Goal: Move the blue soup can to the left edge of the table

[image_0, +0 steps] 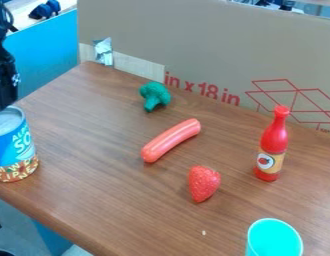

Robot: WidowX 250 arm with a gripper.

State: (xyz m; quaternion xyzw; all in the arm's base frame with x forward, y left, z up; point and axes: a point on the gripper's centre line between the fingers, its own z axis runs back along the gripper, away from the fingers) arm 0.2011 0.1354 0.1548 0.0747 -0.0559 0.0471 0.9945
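Evidently steadied by its flat base, the blue-labelled tin can (14,150) stands upright near the table's (94,200) left edge, below the black gripper (3,100), whose opening and hold we cannot tell, with the sausage (171,140) lying lengthwise between broccoli (155,95) and strawberry (204,183).

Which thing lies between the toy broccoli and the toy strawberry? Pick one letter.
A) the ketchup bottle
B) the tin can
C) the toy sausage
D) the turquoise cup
C: the toy sausage lies slantwise, with the toy broccoli beyond it and the toy strawberry on its near side.
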